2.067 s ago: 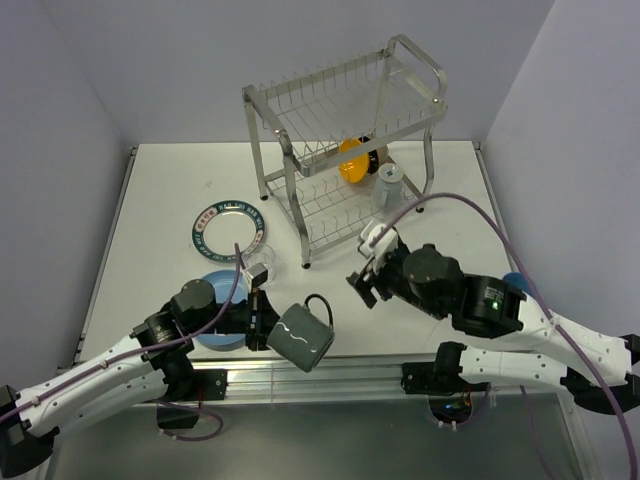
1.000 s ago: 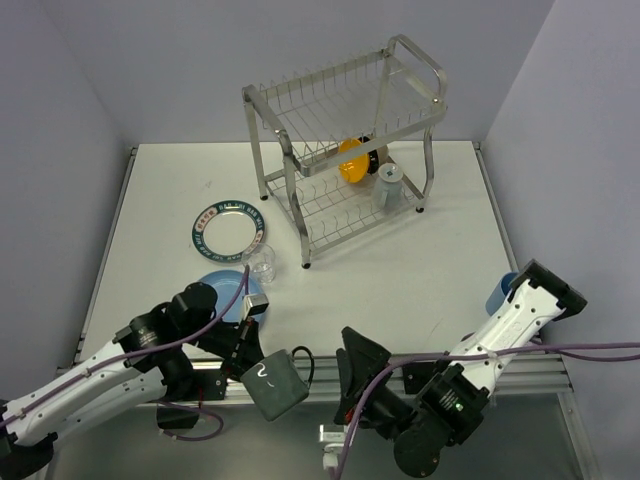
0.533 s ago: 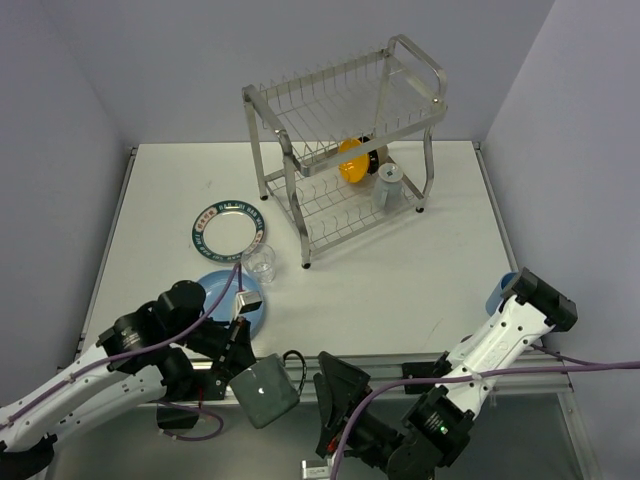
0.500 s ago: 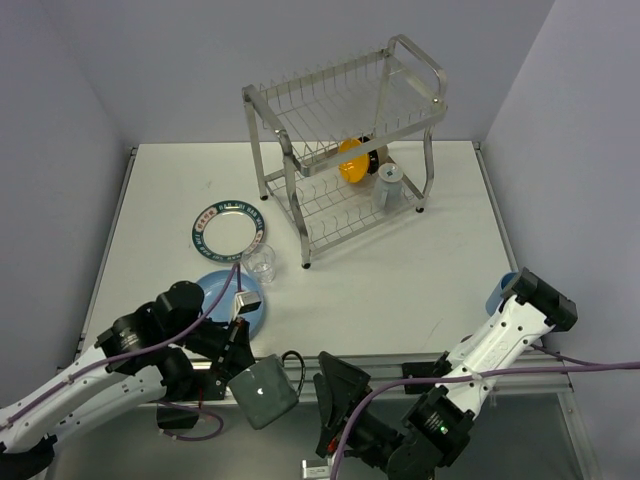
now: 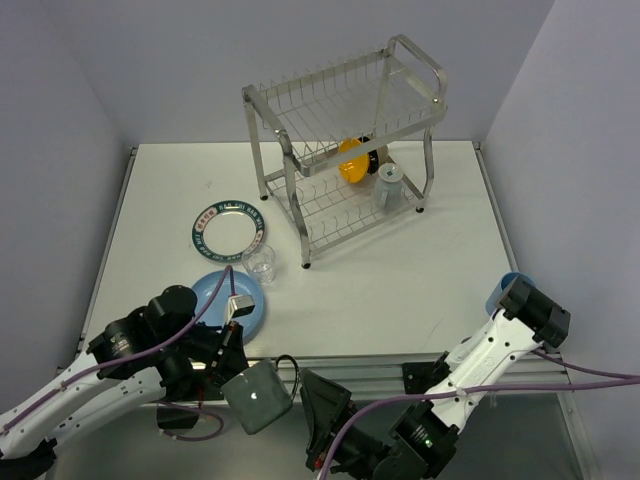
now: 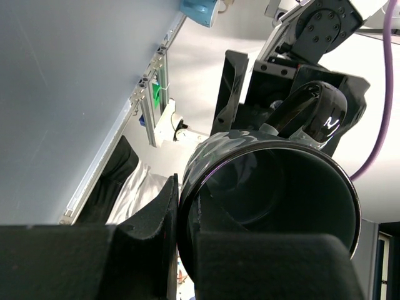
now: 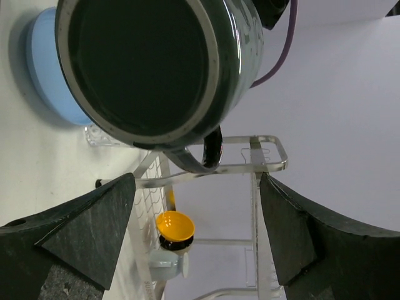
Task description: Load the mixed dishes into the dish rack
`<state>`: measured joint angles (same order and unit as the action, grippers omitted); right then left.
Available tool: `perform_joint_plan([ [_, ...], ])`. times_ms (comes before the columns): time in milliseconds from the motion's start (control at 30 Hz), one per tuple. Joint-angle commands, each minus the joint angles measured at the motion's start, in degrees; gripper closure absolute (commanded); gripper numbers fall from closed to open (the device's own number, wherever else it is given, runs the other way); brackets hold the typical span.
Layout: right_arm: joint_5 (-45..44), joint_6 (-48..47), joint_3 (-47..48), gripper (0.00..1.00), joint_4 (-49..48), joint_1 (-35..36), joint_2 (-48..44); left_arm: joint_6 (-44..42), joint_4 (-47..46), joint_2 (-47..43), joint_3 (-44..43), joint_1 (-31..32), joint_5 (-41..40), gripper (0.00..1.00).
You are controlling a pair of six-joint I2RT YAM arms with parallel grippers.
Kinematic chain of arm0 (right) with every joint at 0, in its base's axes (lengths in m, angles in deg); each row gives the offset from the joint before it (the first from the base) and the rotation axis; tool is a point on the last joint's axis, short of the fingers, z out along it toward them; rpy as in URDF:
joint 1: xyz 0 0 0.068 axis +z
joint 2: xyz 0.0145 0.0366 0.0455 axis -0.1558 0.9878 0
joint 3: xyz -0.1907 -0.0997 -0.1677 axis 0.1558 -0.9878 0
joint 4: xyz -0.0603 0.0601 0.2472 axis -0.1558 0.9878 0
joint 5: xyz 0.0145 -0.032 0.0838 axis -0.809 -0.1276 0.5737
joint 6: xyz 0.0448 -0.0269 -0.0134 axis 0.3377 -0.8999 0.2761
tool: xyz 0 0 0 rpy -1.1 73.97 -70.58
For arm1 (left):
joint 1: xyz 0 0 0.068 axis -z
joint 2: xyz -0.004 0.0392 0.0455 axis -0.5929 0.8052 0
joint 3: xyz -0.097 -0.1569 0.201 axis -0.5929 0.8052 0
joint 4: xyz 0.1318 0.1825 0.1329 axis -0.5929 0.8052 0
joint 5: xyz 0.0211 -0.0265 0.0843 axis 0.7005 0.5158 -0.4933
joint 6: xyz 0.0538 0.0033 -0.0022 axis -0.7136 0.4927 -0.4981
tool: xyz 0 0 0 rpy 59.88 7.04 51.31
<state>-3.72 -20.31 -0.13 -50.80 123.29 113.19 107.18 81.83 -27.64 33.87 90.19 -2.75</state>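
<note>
Left fingers (image 5: 236, 362) are nearly closed, pinching the rim wall of the dark mug (image 5: 258, 396). In the left wrist view one finger (image 6: 164, 215) sits on the outside of the wall and the other is inside the mouth, with the wall sandwiched between them. The mug's (image 6: 269, 206) open mouth faces that camera and its handle (image 6: 317, 114) is on the far side, away from the pinch.

The mug hangs off the near edge of the tabletop (image 5: 400, 280), in front of the arm bases, and touches nothing else.

Right fingers (image 5: 322, 415) are spread wide and hold nothing. They sit out past the near edge, just beside the mug. In the right wrist view the mug (image 7: 156, 62) is beyond the tips of the fingers (image 7: 81, 231), not between them, base toward the camera and handle (image 7: 209, 150) pointing down toward the gap.

Rest of the set:
- The orange bowl (image 5: 351, 160) and pale grey-blue mug (image 5: 388, 186) are on the lower tier of the dish rack (image 5: 345, 110).
- The white plate with green rim (image 5: 226, 228), clear glass (image 5: 260, 263) and light blue plate (image 5: 238, 296) are on the tabletop left of the rack, with the glass between the two plates.
- The blue cup (image 5: 500, 290) is at the right edge, partly hidden by the right arm.
</note>
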Motion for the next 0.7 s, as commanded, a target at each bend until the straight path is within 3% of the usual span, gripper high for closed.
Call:
perform_joint_plan([
  [0,2.47,-4.25,3.34,0.13,-6.63,-1.02,1.21,0.92,-1.80,-0.59,-3.51,0.05,1.04,1.00],
  [667,12.84,-9.17,2.55,0.25,-16.38,-7.61,3.32,0.39,-0.57,-0.77,-3.69,0.05,1.04,1.00],
])
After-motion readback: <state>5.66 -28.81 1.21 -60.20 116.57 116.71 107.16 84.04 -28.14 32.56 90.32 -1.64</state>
